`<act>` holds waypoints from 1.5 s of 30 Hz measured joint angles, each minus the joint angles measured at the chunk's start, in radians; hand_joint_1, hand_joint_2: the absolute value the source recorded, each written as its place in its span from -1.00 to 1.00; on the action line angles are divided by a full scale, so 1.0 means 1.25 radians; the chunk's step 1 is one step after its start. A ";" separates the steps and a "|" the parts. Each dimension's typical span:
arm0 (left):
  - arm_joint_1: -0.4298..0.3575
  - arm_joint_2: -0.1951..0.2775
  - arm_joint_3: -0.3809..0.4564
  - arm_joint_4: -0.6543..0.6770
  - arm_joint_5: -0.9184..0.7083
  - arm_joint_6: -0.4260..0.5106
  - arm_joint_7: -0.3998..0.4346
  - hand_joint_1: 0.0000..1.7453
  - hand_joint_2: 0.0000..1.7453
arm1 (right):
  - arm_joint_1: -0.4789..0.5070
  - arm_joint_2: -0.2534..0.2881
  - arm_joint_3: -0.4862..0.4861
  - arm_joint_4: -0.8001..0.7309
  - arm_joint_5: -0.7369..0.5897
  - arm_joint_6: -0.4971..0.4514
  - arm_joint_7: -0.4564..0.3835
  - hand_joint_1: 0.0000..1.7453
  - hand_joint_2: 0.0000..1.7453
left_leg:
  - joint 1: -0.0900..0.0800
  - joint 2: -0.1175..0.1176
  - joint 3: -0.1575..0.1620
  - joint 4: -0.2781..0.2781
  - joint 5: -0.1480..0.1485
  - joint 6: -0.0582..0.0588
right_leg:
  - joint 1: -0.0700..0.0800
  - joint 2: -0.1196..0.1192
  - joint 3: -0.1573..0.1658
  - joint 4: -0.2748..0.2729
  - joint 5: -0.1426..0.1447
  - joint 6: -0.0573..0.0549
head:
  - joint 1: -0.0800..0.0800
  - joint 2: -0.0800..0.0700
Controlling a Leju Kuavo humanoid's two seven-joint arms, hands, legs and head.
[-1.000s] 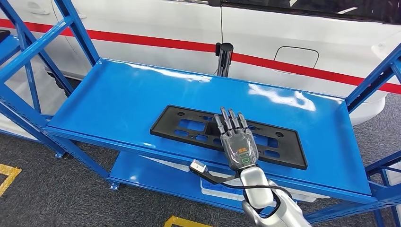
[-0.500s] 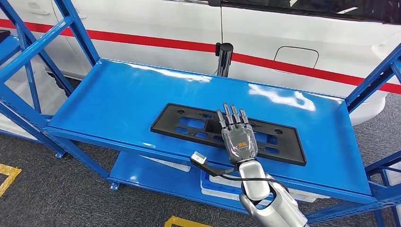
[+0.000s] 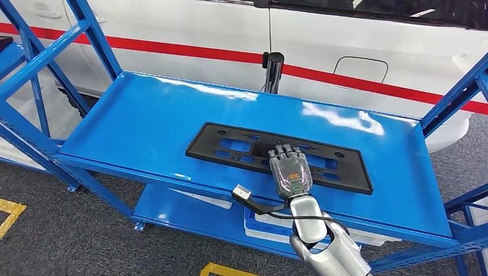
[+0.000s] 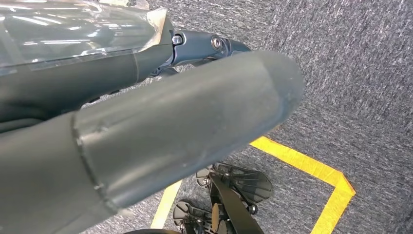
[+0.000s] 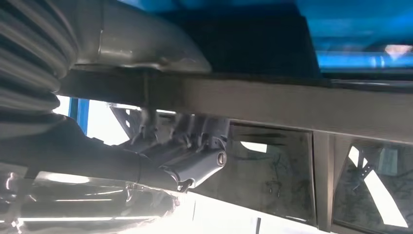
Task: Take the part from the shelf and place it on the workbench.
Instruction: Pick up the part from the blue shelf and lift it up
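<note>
Right hand (image 3: 290,170) gripping part (image 3: 241,145)

Shelf (image 3: 144,115): blue painted metal, glossy, reflections seen on deck. Part (image 3: 241,146): black plastic, matt, smooth. Right hand (image 3: 289,171): dark plastic fingers, glossy translucent cover on back; arm (image 3: 322,247) brushed silver metal. Floor (image 3: 69,230): grey carpet, rough. Car body (image 3: 357,40): white, glossy paint.

Grey carpet floor (image 3: 69,241) — yellow tape (image 4: 311,168); white car (image 3: 345,40), seemingly.
</note>
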 joint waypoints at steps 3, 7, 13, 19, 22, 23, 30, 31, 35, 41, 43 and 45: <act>0.000 0.001 0.000 0.000 0.000 0.000 0.000 -1.00 -1.00 | 0.000 0.000 -0.001 0.002 0.000 0.000 0.000 1.00 1.00 | 0.000 0.000 0.000 0.000 0.000 0.000 | 0.000 0.000 0.000 0.000 0.000 0.000 | 0.000 0.000; 0.000 0.002 0.000 0.000 0.000 0.000 0.000 -1.00 -1.00 | 0.000 0.001 -0.001 0.003 0.000 -0.001 0.000 0.99 1.00 | 0.000 0.000 0.000 0.000 0.000 0.000 | 0.000 0.000 0.000 0.000 0.000 0.000 | 0.000 0.000; 0.000 0.003 0.000 0.000 0.000 0.000 -0.003 -1.00 -1.00 | 0.007 0.015 -0.014 0.001 0.000 -0.001 -0.002 1.00 1.00 | 0.000 0.000 0.000 0.000 0.000 0.000 | 0.000 0.000 0.000 0.000 0.000 0.000 | 0.000 0.000; 0.000 0.006 -0.002 0.000 0.000 0.010 0.007 -1.00 -1.00 | 0.032 0.030 -0.037 -0.016 -0.001 -0.048 -0.041 1.00 1.00 | 0.000 0.000 0.000 0.000 0.000 0.000 | 0.000 0.000 0.000 0.000 0.000 0.000 | 0.000 0.000; 0.000 0.008 -0.004 0.000 0.004 0.022 0.015 -1.00 -1.00 | 0.042 0.046 -0.060 -0.028 -0.018 -0.110 -0.095 1.00 1.00 | 0.000 0.001 0.000 0.000 0.000 0.000 | 0.000 0.000 0.000 0.000 0.000 0.000 | 0.000 0.000; -0.001 0.009 -0.005 0.000 0.006 0.025 0.017 -1.00 -1.00 | 0.044 0.054 -0.070 -0.036 -0.027 -0.121 -0.117 1.00 1.00 | 0.000 0.001 0.000 0.000 0.000 0.000 | 0.000 0.000 0.000 0.000 0.000 0.000 | 0.000 0.000; -0.001 0.021 -0.028 0.000 0.010 0.028 0.027 -1.00 -1.00 | 0.044 0.100 -0.158 -0.141 -0.174 -0.125 -0.201 1.00 1.00 | 0.000 0.000 0.000 0.000 0.000 0.000 | 0.000 -0.001 0.000 0.000 0.000 0.000 | 0.000 0.000; -0.001 0.022 -0.031 0.000 0.010 0.028 0.028 -1.00 -1.00 | 0.044 0.100 -0.167 -0.153 -0.191 -0.127 -0.205 1.00 1.00 | 0.000 0.000 0.000 0.000 0.000 0.000 | 0.000 -0.001 0.000 0.000 0.000 0.000 | 0.000 0.000; -0.001 0.024 -0.034 0.000 0.009 0.027 0.029 -1.00 -1.00 | 0.044 0.100 -0.175 -0.165 -0.207 -0.131 -0.209 1.00 1.00 | 0.000 0.000 0.000 0.000 0.000 0.000 | 0.000 -0.001 0.000 0.000 0.000 0.000 | 0.000 0.000; -0.001 0.030 -0.047 0.000 0.002 0.027 0.031 -1.00 -1.00 | 0.051 0.098 -0.212 -0.230 -0.294 -0.161 -0.230 1.00 1.00 | 0.000 0.000 0.000 0.000 0.000 0.000 | 0.000 -0.001 0.000 0.000 0.000 0.000 | 0.000 0.000; -0.002 0.038 -0.069 -0.001 -0.008 0.018 0.024 -1.00 -1.00 | 0.073 0.089 -0.257 -0.334 -0.461 -0.204 -0.285 1.00 1.00 | 0.000 0.000 0.000 0.000 0.000 0.000 | 0.000 0.000 -0.001 0.000 0.000 0.000 | 0.000 0.000; -0.005 0.044 -0.087 -0.001 -0.014 0.008 0.015 -1.00 -1.00 | 0.090 0.076 -0.287 -0.417 -0.591 -0.233 -0.330 1.00 1.00 | 0.000 0.000 0.000 0.000 0.000 0.000 | 0.000 0.000 -0.001 0.000 0.000 0.000 | 0.000 0.000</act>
